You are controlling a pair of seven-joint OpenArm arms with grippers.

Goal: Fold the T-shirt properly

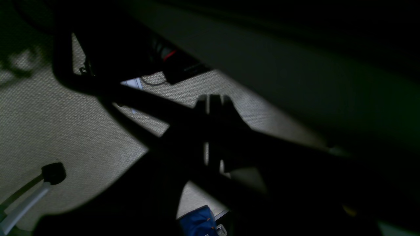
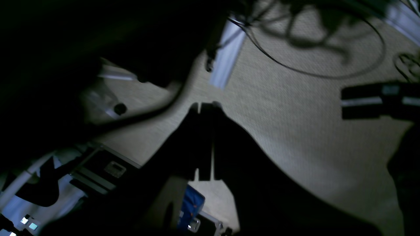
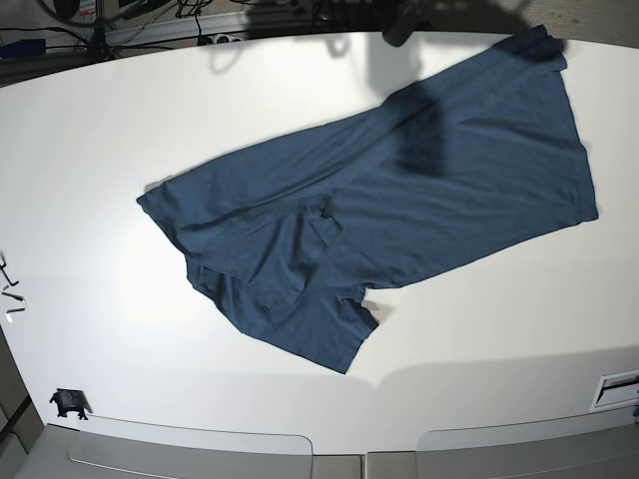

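The dark navy T-shirt (image 3: 419, 190) lies crumpled and slanted on the white table (image 3: 120, 120), running from the middle left to the far right corner. One sleeve (image 3: 319, 329) points toward the front edge. A dark gripper part shows at the top edge of the base view. In the left wrist view my left gripper (image 1: 212, 98) is a dark silhouette, its fingers shut with nothing between them. My right gripper (image 2: 205, 105) looks the same in the right wrist view, shut and empty. Both hang over beige carpet, away from the shirt.
Beige carpet (image 1: 49, 124) fills both wrist views, with cables (image 2: 295, 65) and a dark box (image 2: 377, 98) lying on it. A blue thing (image 1: 198, 223) sits low behind the fingers. On the table, a small black piece (image 3: 68, 402) lies at the front left.
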